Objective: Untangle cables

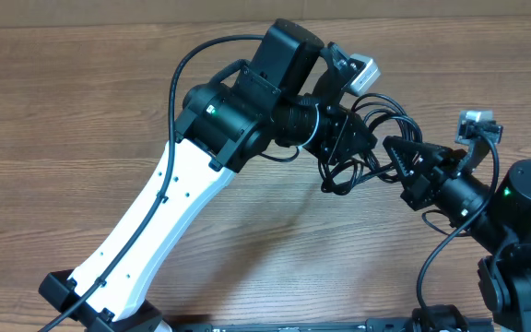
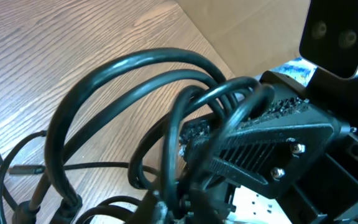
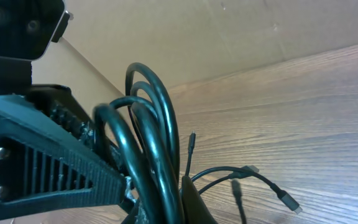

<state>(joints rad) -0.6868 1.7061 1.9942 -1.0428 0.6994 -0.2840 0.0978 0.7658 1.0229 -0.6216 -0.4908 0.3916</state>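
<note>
my left gripper (image 1: 337, 148) is pinched closed on the cables (image 1: 376, 109). my right gripper (image 1: 395, 148) is closed on the same bundle just beside it, our tips nearly meeting. the loops (image 3: 157, 124) stand bunched between us, lifted above the table (image 1: 81, 111), while thinner strands with plug tips (image 3: 289, 204) hang in the air above it. i judge the step in hand is drawing the bundle apart. it's best done by holding 1 side firm and easing the other away slowly and level, watching that no plug snags inside a loop and tightens the tangle.
</note>
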